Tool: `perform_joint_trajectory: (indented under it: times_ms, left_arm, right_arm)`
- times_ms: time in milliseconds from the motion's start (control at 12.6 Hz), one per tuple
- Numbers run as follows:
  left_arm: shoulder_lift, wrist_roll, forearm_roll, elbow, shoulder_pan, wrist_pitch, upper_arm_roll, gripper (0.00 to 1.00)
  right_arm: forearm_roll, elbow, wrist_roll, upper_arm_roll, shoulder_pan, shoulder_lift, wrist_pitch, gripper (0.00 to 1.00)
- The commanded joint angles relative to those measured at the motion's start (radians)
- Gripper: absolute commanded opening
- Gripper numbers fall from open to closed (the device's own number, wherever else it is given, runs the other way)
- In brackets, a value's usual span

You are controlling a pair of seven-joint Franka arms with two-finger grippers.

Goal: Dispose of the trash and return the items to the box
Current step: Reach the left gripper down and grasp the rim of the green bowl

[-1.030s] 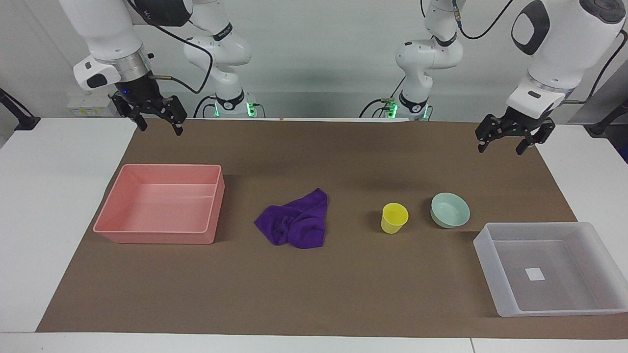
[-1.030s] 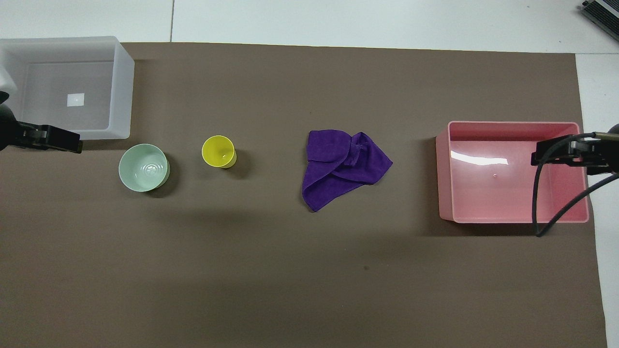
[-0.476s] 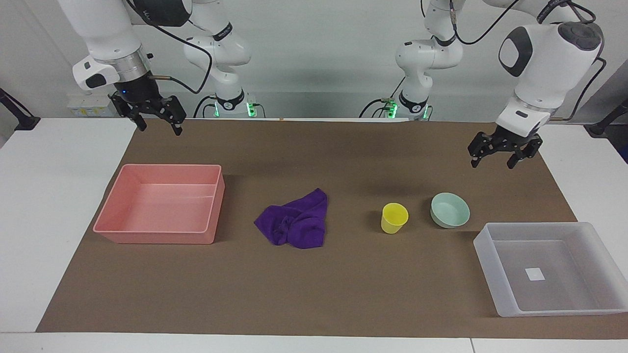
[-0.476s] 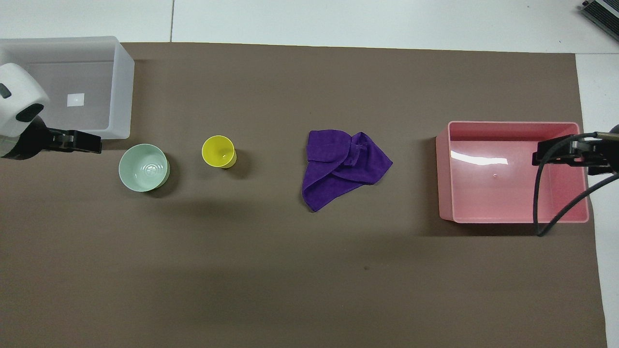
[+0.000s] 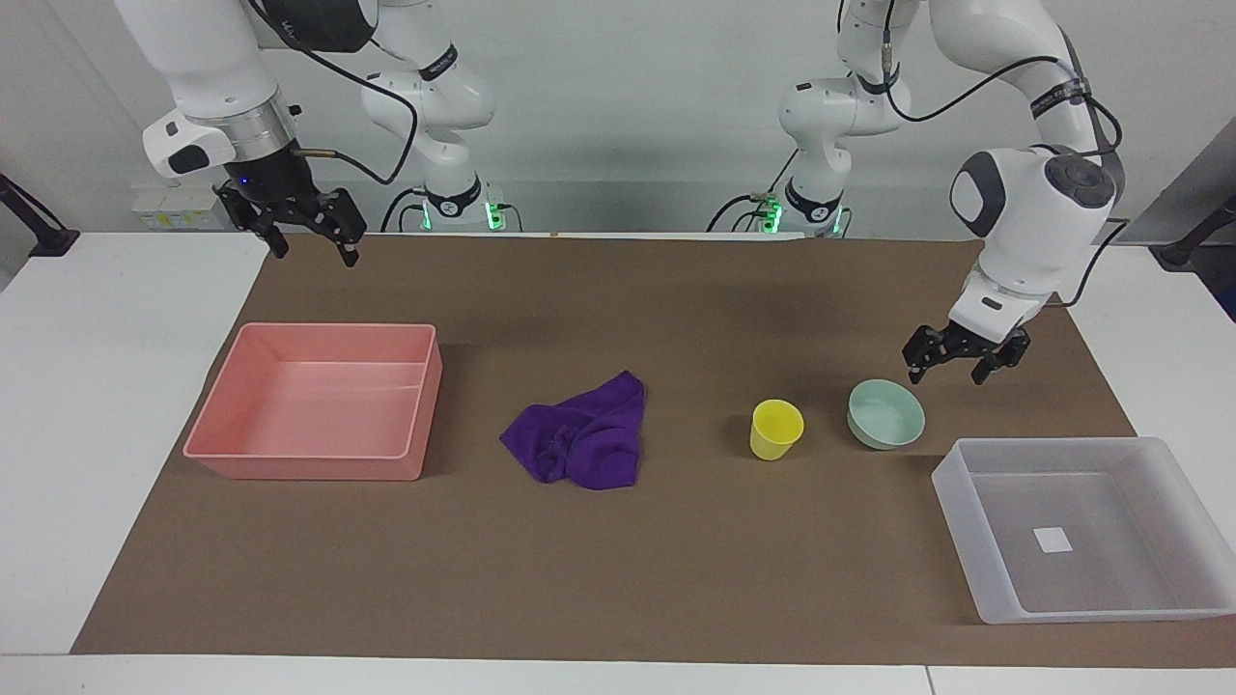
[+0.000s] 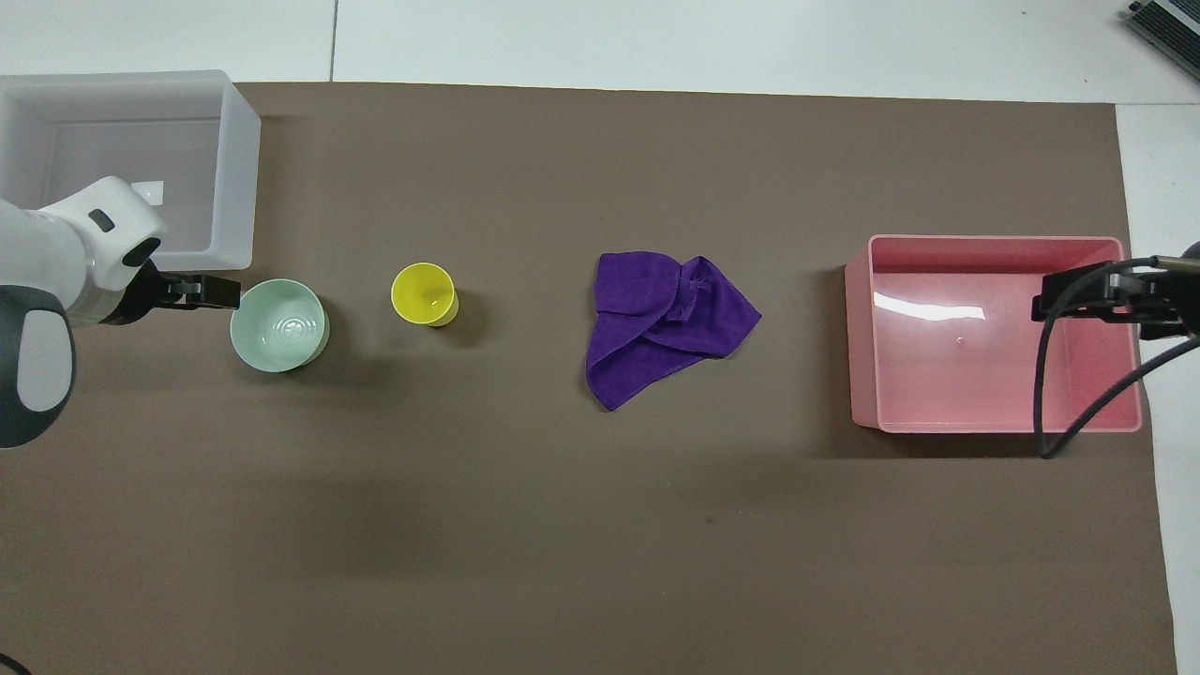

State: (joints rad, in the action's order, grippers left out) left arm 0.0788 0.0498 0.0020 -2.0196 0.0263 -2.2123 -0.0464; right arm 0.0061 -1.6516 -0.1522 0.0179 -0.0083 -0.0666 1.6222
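The purple cloth lies crumpled mid-mat, also in the overhead view. The yellow cup stands upright beside the mint bowl; both show from above, the cup and the bowl. The clear box sits empty at the left arm's end, farther from the robots than the bowl. My left gripper is open and empty, low over the mat right beside the bowl's rim. My right gripper is open and empty, and waits raised at the right arm's end.
An empty pink tub sits at the right arm's end of the brown mat, and in the overhead view the right gripper and its cable overlap it. White table borders the mat on all sides.
The left arm has swung in and come down from the table's end to just beside the mint bowl. The right arm and all the objects have stayed still.
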Motion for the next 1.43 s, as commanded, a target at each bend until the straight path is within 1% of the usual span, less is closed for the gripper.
perform_joint_trajectory:
  times_ms: [0,238,396,476,555,713,793,1030,1110,1189,1268,1348]
  left_arm:
    - [0.001,-0.001,-0.017,-0.08,0.017,-0.105,-0.007,1.0]
    - [0.091,-0.004,-0.02,-0.088,0.012,-0.193,-0.009,1.0]
    - [0.122,-0.002,-0.077,-0.087,0.012,-0.217,-0.007,1.0]
    - [0.131,-0.002,-0.079,-0.088,0.015,-0.222,-0.007,1.0]
    - [0.131,-0.002,-0.082,-0.088,0.017,-0.213,-0.009,0.79]
    - [0.13,-0.004,-0.085,-0.088,0.009,-0.205,-0.009,0.22]
    - [0.13,-0.002,-0.086,-0.09,0.007,-0.199,-0.009,0.0]
    - [0.116,0.002,-0.088,-0.076,0.018,-0.162,-0.007,0.0]
    - [0.04,0.015,-0.088,-0.093,0.033,-0.065,-0.007,0.0]
    - [0.003,0.027,-0.088,-0.073,0.037,0.006,-0.01,0.0]
    - [-0.026,0.022,-0.088,-0.044,0.024,0.057,-0.012,0.0]
    - [-0.025,0.018,-0.089,-0.007,0.021,0.074,-0.013,0.0]
  right_arm:
    - [0.002,-0.016,0.049,-0.007,-0.019,-0.018,-0.002,1.0]
    - [0.002,-0.019,0.054,-0.007,-0.021,-0.019,-0.001,1.0]
    - [0.002,-0.019,0.054,-0.006,-0.021,-0.018,-0.001,1.0]
    - [0.002,-0.019,0.053,-0.006,-0.021,-0.018,-0.004,1.0]
    - [0.003,-0.019,0.04,-0.006,-0.018,-0.018,-0.008,1.0]
    - [0.002,-0.022,0.029,-0.006,-0.015,-0.019,-0.008,1.0]
    - [0.003,-0.037,0.031,-0.006,-0.018,-0.024,-0.004,1.0]
    - [0.002,-0.073,0.042,-0.007,-0.013,-0.036,0.007,1.0]
    - [0.002,-0.077,0.037,-0.007,-0.006,-0.036,0.027,1.0]
    - [0.002,-0.1,0.039,-0.009,-0.006,-0.038,0.057,1.0]
    - [0.002,-0.125,0.039,-0.009,-0.004,-0.039,0.086,1.0]
    - [0.002,-0.146,0.039,-0.01,-0.002,-0.041,0.115,1.0]
